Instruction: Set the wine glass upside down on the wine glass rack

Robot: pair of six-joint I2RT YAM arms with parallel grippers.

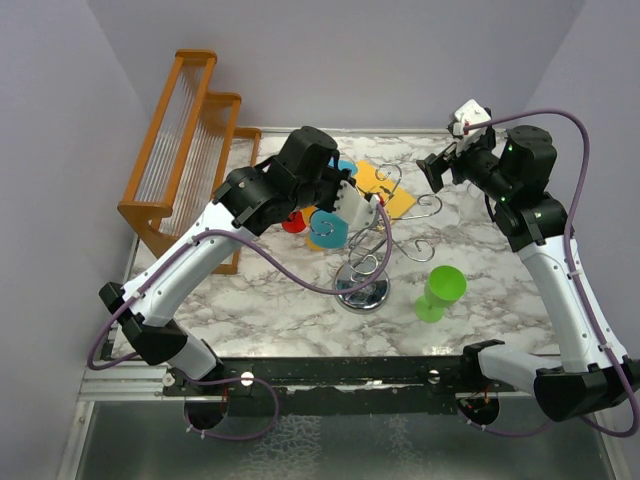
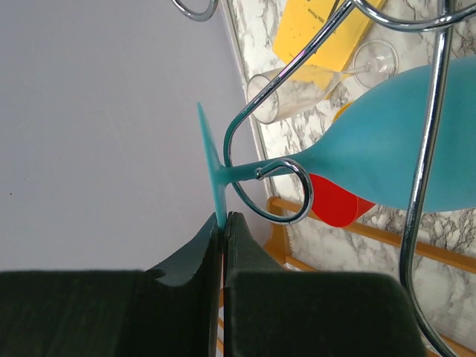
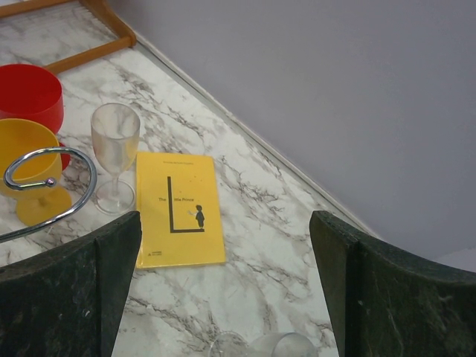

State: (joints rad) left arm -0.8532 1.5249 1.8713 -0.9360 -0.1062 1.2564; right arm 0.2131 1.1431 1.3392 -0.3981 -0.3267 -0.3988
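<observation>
My left gripper [image 2: 223, 217] is shut on the thin edge of the foot [image 2: 210, 163] of a blue wine glass [image 2: 394, 149]. The glass's stem passes through a curled chrome loop [image 2: 279, 193] of the wine glass rack [image 1: 365, 262]. In the top view the blue bowl [image 1: 328, 228] hangs beside the rack's stem, under my left gripper [image 1: 352, 205]. The rack's round mirror base [image 1: 363, 290] stands mid-table. My right gripper [image 1: 437, 168] is open and empty, raised over the back right of the table; it also shows in its wrist view [image 3: 225, 245].
A green wine glass [image 1: 439, 291] stands right of the rack. A yellow book [image 3: 178, 208], a clear glass [image 3: 114, 141], a red glass [image 3: 26, 93] and a yellow glass [image 3: 26, 160] sit behind the rack. An orange wooden rack [image 1: 185, 140] stands at the back left.
</observation>
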